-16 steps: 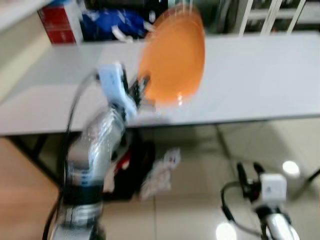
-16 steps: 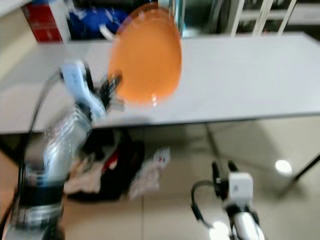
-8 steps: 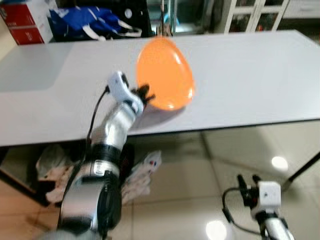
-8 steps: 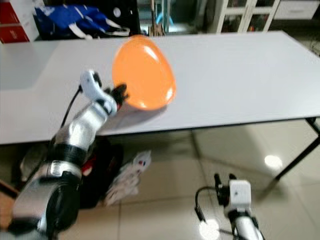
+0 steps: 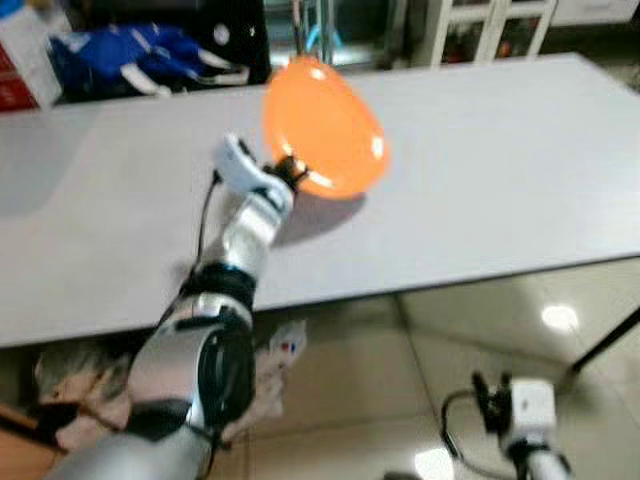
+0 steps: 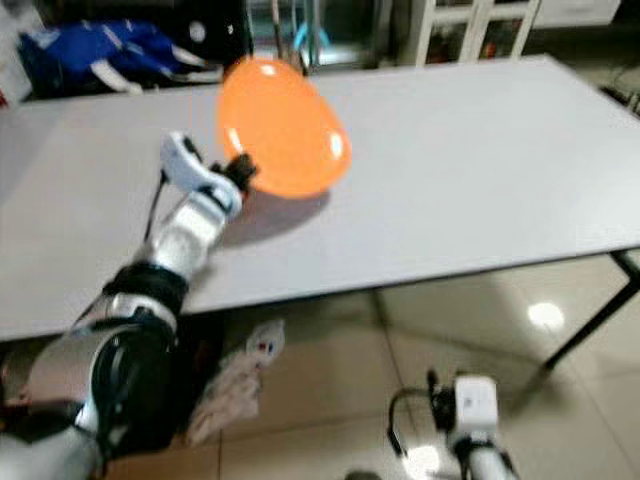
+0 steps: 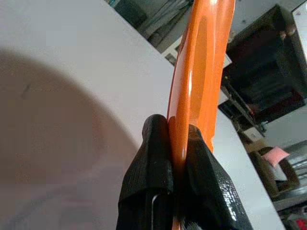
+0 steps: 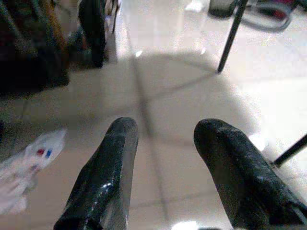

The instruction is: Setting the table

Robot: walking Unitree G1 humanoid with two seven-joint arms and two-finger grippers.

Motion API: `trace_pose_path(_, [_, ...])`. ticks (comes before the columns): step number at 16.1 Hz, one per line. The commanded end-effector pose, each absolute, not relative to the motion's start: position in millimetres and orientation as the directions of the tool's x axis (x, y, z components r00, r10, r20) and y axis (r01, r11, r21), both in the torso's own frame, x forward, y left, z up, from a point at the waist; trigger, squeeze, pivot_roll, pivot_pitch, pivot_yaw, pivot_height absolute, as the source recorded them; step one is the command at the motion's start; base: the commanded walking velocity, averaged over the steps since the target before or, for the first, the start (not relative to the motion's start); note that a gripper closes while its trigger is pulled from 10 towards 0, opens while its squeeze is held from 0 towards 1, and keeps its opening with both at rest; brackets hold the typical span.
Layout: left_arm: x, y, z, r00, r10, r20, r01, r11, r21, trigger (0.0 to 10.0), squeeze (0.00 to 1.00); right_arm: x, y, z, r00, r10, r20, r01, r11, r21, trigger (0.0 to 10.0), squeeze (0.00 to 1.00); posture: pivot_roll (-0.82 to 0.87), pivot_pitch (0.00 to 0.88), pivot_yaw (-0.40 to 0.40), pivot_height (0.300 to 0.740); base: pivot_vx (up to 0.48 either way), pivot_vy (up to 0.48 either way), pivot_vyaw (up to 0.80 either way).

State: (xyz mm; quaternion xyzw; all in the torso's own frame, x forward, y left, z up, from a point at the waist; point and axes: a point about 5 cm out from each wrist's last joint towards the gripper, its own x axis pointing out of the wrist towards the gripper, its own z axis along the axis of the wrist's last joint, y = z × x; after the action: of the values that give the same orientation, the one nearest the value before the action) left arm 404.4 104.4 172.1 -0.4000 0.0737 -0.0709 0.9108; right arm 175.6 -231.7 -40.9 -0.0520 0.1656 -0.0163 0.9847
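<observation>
Reaching out over the white worktop (image 5: 480, 170), the left hand (image 5: 289, 176) grips an orange plate (image 5: 322, 127) by its rim — fingers (image 7: 153, 158) clamped on either side of the edge (seen clearly in the left wrist view). The plate is tilted up, above the worktop, casting a shadow there. The right hand (image 8: 165, 163) hangs low over the tiled floor (image 8: 163, 96), fingers spread and holding nothing — a white wrapper (image 6: 240, 375) lies under the worktop.

no readable text, labels or numbers anywhere
</observation>
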Motion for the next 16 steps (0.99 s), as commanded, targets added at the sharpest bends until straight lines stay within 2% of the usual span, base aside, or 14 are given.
trace_pose_path(1, [409.4,122.2,184.7,0.994,-0.108,-0.035,0.045,0.658,-0.752,10.0,0.0,172.6,-224.3,-43.6,0.945,-0.025,-0.326,-0.004,0.996,-0.087,10.0,0.0,-0.17,0.019,0.039,0.74,0.0,0.0,0.0])
trace_pose_path(8, [405.1,106.2,162.1,0.984,-0.095,-0.151,-0.072,0.565,-0.822,10.0,0.0,171.4,-227.8,-42.1,0.949,-0.013,-0.315,-0.023,0.994,-0.109,10.0,0.0,-0.22,0.037,0.021,0.74,0.0,0.0,0.0])
trace_pose_path(11, [399.5,99.5,146.5,0.972,-0.087,-0.217,-0.144,0.508,-0.849,10.0,0.0,174.3,-239.0,-35.0,0.962,-0.044,-0.269,0.017,0.995,-0.099,10.0,0.0,-0.24,0.046,0.014,0.74,0.0,0.0,0.0])
trace_pose_path(13, [395.3,96.6,136.2,0.962,-0.089,-0.258,-0.18,0.504,-0.845,10.0,0.0,178.1,-239.3,-30.1,0.971,0.015,-0.237,-0.028,0.998,-0.051,10.0,0.0,-0.25,0.049,0.014,0.74,0.0,0.0,0.0])
trace_pose_path(16, [390.7,88.7,126.8,0.947,-0.094,-0.308,-0.226,0.486,-0.844,10.0,0.0,189.2,-246.3,-19.5,0.974,0.09,-0.207,-0.108,0.991,-0.076,10.0,0.0,-0.26,0.043,0.013,0.74,0.0,0.0,0.0])
